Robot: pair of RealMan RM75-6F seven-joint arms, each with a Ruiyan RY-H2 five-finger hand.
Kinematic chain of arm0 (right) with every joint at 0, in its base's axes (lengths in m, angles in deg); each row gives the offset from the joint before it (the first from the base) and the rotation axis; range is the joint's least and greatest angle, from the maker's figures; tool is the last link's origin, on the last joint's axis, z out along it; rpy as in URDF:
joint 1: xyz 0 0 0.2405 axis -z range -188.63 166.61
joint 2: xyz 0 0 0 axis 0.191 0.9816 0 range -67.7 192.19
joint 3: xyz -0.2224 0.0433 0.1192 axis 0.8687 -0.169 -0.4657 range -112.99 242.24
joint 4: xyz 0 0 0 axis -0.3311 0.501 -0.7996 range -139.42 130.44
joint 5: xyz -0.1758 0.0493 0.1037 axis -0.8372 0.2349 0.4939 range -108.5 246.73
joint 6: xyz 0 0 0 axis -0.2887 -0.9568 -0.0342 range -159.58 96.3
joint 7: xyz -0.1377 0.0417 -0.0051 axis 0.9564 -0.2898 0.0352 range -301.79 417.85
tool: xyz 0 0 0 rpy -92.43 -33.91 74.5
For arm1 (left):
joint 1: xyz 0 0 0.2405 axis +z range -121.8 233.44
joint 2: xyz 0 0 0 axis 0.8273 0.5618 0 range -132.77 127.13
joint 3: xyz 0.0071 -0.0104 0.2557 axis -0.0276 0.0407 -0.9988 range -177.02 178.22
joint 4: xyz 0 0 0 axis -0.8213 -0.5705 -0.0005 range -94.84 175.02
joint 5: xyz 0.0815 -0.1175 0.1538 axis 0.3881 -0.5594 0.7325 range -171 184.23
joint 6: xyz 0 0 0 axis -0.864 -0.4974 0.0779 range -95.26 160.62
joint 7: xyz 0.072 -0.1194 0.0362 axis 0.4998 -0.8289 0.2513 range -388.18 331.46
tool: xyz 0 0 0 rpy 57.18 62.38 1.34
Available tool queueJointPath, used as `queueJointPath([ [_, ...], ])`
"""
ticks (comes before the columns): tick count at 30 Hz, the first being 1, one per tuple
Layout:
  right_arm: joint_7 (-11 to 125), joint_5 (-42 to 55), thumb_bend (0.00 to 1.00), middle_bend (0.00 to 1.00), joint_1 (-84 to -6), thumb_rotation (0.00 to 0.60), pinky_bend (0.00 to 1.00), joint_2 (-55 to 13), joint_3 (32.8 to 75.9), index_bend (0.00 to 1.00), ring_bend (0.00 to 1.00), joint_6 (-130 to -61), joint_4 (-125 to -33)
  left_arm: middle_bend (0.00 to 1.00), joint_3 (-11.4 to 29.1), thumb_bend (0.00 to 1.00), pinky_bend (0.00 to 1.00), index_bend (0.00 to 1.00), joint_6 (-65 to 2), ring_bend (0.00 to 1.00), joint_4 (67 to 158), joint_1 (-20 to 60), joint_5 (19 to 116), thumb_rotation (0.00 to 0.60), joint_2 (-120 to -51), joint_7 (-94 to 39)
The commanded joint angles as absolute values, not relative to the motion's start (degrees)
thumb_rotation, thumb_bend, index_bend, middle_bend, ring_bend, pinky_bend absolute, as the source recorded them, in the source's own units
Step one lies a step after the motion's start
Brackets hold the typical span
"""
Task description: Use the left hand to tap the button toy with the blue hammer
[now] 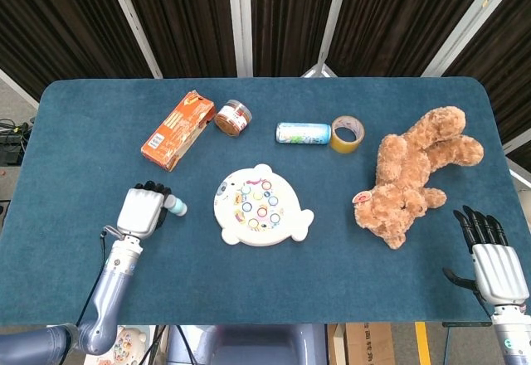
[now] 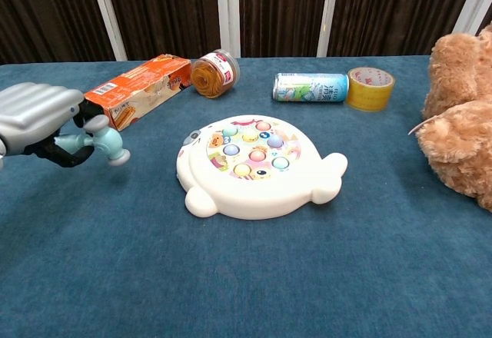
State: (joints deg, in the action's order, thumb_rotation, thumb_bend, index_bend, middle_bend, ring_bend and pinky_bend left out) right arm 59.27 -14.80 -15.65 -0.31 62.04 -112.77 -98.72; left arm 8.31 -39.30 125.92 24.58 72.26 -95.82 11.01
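The small pale-blue plastic hammer with white rounded head ends [image 2: 98, 143] was held in the left hand [image 2: 37, 124], its head sticking out to the right of the fingers and clear of the dark blue cloth-covered bench [image 1: 83, 116]. The target, a white seal-shaped button toy with pastel round buttons [image 2: 257, 165], lay flat near the middle of the bench, well apart from the hammer and to its right. To do the tap well, the hammer head would likely need to travel right until it stood over the cluster of buttons, then come down lightly with the handle kept firm so the head did not twist in the grip. The left hand was curled around the handle, back of the hand upward, forearm low along the bench's near left edge. The right hand [image 1: 495, 259] was held above the near right edge, fingers extended and apart, holding nothing.
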Motion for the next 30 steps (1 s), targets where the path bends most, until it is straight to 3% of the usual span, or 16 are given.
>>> queueJointPath([
  [1, 59.3, -14.8, 0.18, 0.0, -15.6, 0.6, 0.0, -0.3, 62.0, 0.0, 0.0, -112.8, -98.7, 0.44, 8.3, 0.58, 0.48, 0.66, -39.4, 0.34, 126.0, 24.4, 72.9, 0.6, -95.6, 10.8],
  [17, 58.7, -14.4, 0.18, 0.0, -15.7, 0.6, 0.0, -0.1, 61.9, 0.0, 0.0, -112.4, -98.6, 0.46, 13.1, 0.59, 0.52, 0.67, -37.7, 0.38, 129.9, 19.6, 70.8, 0.6, -95.3, 16.6],
  [21, 58.3, -14.0, 0.18, 0.0, -15.8, 0.6, 0.0, 0.0, 61.8, 0.0, 0.0, -112.1, -98.7, 0.46, 16.7, 0.59, 0.52, 0.67, -36.2, 0.38, 130.3, 15.7, 67.7, 0.6, -97.1, 20.8],
  [30, 57.7, -13.6, 0.18, 0.0, -15.9, 0.6, 0.0, 0.2, 61.7, 0.0, 0.0, -111.6, -98.9, 0.46, 19.6, 0.59, 0.52, 0.67, -35.1, 0.38, 129.1, 9.8, 63.5, 0.6, -101.2, 26.6],
])
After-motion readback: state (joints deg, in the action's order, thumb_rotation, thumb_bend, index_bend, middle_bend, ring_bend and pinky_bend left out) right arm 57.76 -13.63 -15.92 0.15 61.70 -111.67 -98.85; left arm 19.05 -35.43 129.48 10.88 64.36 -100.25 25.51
